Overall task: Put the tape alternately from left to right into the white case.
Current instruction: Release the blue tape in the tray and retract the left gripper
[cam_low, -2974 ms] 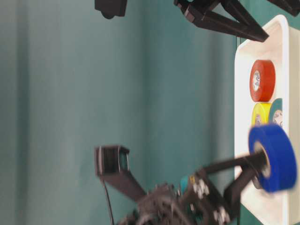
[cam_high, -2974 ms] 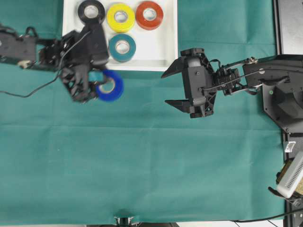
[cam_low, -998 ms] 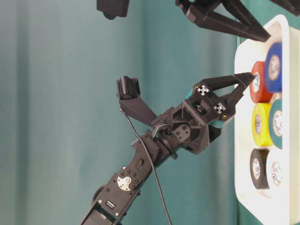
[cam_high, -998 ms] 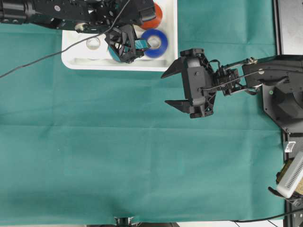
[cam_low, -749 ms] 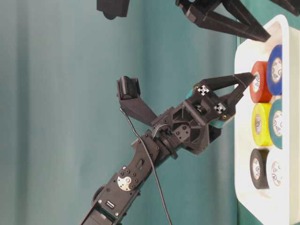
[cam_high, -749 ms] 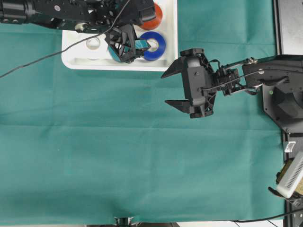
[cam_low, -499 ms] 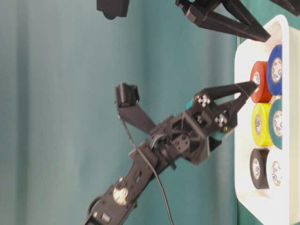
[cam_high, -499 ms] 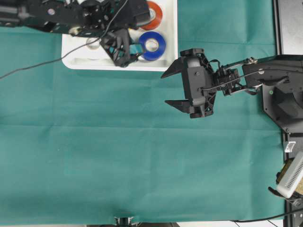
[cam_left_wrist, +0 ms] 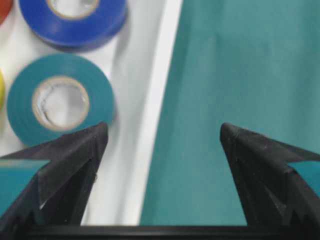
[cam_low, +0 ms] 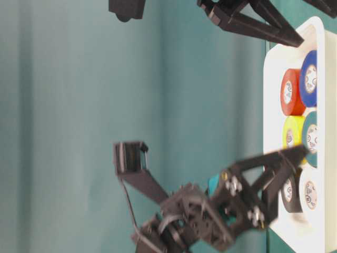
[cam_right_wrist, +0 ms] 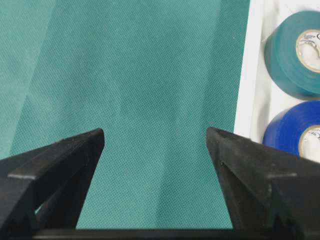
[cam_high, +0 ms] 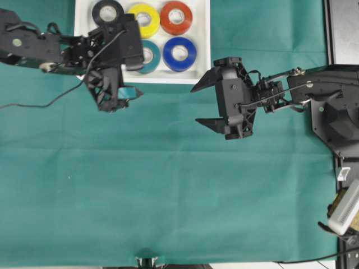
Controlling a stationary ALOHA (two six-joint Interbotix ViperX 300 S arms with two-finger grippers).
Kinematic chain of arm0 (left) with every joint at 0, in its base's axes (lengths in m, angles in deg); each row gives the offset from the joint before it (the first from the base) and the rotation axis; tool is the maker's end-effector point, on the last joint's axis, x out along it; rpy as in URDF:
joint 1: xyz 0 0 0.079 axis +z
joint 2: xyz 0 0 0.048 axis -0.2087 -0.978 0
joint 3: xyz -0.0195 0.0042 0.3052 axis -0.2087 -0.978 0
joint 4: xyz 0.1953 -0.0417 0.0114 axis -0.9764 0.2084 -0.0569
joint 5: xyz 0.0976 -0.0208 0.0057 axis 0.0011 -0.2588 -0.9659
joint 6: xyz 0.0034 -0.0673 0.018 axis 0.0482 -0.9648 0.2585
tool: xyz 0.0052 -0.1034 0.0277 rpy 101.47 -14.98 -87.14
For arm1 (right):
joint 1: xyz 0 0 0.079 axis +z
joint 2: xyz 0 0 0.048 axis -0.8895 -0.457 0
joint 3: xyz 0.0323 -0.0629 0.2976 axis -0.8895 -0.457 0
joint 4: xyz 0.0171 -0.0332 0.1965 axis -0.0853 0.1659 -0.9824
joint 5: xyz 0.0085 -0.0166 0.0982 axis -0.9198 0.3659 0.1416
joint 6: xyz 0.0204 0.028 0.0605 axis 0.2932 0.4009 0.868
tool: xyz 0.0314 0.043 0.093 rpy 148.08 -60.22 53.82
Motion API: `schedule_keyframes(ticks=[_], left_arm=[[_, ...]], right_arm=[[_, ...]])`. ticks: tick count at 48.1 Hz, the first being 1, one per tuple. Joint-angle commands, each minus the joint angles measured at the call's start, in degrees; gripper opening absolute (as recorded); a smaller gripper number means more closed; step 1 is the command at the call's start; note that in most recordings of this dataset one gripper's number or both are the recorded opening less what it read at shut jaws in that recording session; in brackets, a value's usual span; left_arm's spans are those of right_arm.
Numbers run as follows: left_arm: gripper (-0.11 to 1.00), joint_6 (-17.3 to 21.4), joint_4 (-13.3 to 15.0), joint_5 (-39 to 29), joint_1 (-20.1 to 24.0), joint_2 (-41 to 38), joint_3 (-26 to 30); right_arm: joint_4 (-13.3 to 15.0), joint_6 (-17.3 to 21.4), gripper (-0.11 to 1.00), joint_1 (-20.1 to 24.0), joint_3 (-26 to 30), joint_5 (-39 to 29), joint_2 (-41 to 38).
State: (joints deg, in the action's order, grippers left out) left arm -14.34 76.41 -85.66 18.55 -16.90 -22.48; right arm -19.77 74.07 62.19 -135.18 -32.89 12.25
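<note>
The white case (cam_high: 168, 80) sits at the top of the overhead view. In it lie the tape rolls: black (cam_high: 108, 11), yellow (cam_high: 144, 18), red-orange (cam_high: 176, 17), blue (cam_high: 180, 54), and teal (cam_high: 150, 56) half under my left arm. The table-level view also shows the white roll (cam_low: 310, 195). My left gripper (cam_high: 120, 96) hangs open and empty over the case's front rim (cam_left_wrist: 155, 100), with the teal roll (cam_left_wrist: 97, 95) beside its left finger. My right gripper (cam_high: 195, 105) stands open and empty above the cloth, just right of the case (cam_right_wrist: 243, 75).
A green cloth (cam_high: 168, 185) covers the table. The left arm's cable (cam_high: 33, 103) trails over it at the left. The right arm's base (cam_high: 336, 117) and a white device (cam_high: 343, 210) stand at the right edge.
The left gripper has pulled back out of the case toward the front left, open and empty. The blue roll stays lying flat in the case. The right arm has not moved.
</note>
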Motion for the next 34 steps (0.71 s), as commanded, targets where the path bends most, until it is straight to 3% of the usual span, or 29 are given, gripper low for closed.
schedule_keyframes(ticks=[1,34], left_arm=[[1.00,0.00,0.09,0.79,-0.62,2.90,-0.70],[1.00,-0.26,0.09,1.58,-6.33,11.34,-11.78]], right_arm=[[0.09,0.09,0.87,0.18,0.62,0.44,0.44],[0.09,0.09,0.86,0.18,0.44,0.88,0.44]])
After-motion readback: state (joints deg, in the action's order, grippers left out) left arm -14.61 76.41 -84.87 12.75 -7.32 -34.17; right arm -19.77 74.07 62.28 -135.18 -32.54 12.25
